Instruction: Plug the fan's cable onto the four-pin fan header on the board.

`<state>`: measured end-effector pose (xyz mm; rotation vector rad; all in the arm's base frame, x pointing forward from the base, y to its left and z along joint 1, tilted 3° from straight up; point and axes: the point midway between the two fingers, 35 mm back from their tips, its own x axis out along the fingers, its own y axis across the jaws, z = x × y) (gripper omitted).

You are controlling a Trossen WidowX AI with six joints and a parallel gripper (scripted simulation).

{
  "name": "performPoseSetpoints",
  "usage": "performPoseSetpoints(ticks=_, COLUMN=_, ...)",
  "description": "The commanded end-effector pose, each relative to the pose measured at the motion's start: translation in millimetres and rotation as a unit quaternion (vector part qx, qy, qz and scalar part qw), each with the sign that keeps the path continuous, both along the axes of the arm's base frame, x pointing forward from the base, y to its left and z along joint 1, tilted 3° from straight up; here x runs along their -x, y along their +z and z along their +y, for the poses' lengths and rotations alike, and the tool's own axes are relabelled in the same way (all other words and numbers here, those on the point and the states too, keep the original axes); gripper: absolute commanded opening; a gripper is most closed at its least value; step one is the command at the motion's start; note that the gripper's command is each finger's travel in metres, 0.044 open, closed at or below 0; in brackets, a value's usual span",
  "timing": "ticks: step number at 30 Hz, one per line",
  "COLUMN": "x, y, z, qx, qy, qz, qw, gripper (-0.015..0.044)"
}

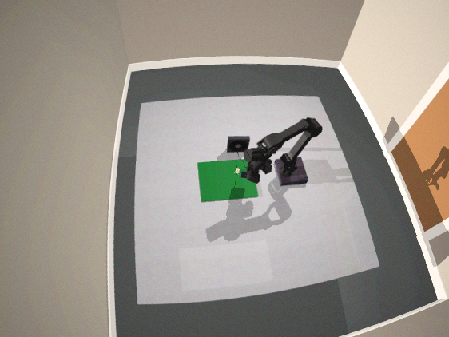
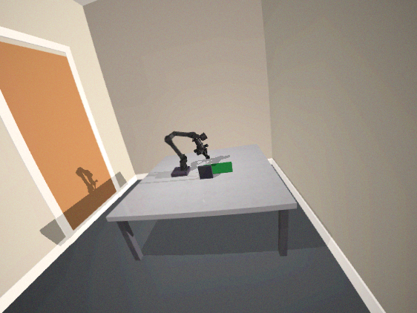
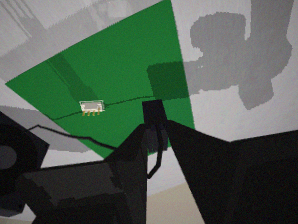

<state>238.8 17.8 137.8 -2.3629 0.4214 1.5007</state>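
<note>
My gripper (image 3: 155, 127) (image 2: 208, 157) is shut on the fan plug (image 3: 154, 111) (image 1: 244, 175), a small black block that sticks out past the fingertips. It hangs above the green board (image 3: 120, 62) (image 1: 216, 184) (image 2: 224, 167), apart from it. The white four-pin header (image 3: 92, 106) (image 1: 237, 171) stands on the board, left of the plug in the wrist view, its gold pins showing and no plug on it. The black cable (image 3: 102, 142) loops from the plug to the fan (image 3: 9, 156) (image 1: 238, 144) (image 2: 205, 172). The fingers hide part of the plug.
The fan stands just beyond the board's edge on the grey table (image 1: 172, 224) (image 2: 222, 193). The arm's dark purple base (image 1: 293, 176) (image 2: 180, 171) is to the right of the board in the top view. The arm's shadow falls across the board and table.
</note>
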Motion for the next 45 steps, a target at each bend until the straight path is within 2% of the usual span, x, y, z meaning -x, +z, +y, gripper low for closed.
performPoseSetpoints(ticks=1, x=0.0, y=1.0, z=-0.4, qx=-0.024, qy=-0.051, qz=0.005, qw=0.998, gripper=0.0)
performPoseSetpoints(ticks=11, x=4.6, y=0.4, z=-3.6, qx=-0.086, qy=-0.207, qz=0.021, qw=0.974, gripper=0.0)
performPoseSetpoints(ticks=22, x=9.9, y=0.2, z=-6.8, qx=-0.141, qy=-0.375, qz=0.036, qw=0.916, gripper=0.0)
performPoseSetpoints(ticks=33, x=15.4, y=0.7, z=-9.8, qx=-0.182, qy=-0.534, qz=0.046, qw=0.825, gripper=0.0)
performPoseSetpoints(ticks=45, x=21.5, y=1.9, z=-12.8, qx=-0.209, qy=-0.689, qz=0.049, qw=0.692, gripper=0.0)
